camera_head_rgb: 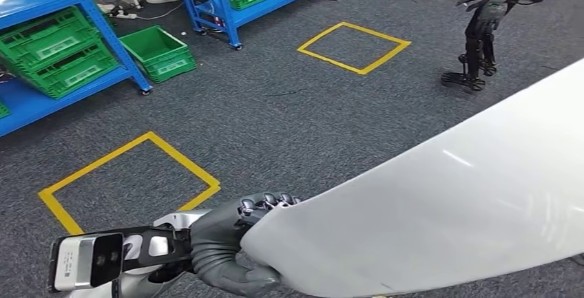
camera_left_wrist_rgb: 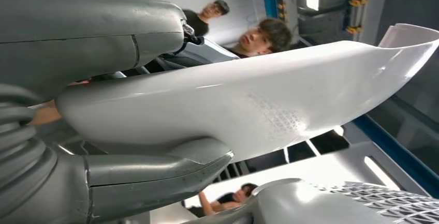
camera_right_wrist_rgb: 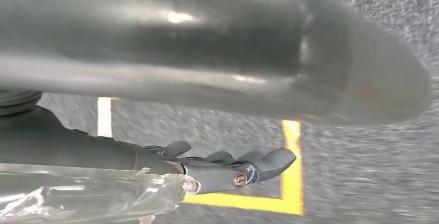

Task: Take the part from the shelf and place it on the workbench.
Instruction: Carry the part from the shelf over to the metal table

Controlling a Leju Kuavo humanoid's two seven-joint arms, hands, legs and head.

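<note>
Grey carpet floor (camera_head_rgb: 289, 126) spreads under you, marked with yellow tape squares (camera_head_rgb: 131, 181). At far left stand blue metal shelves (camera_head_rgb: 103, 29) loaded with green plastic crates (camera_head_rgb: 58, 50), and one more green crate (camera_head_rgb: 160, 51) sits on the floor beside a shelf leg. The carpet between the shelves and the squares lies open.

Low in the head view, your left hand (camera_head_rgb: 231, 246) grips the near end of the large smooth white curved panel part (camera_head_rgb: 441, 222), which runs up to the picture's right edge. Your left wrist view adds what the head view hides: the thumb (camera_left_wrist_rgb: 155, 175) presses one face of the panel, the fingers bear on the other, and people stand behind.

In your right wrist view, your right hand (camera_head_rgb: 482, 36) hangs over the carpet holding nothing, fingers (camera_right_wrist_rgb: 259, 164) loosely extended above a tape corner.
</note>
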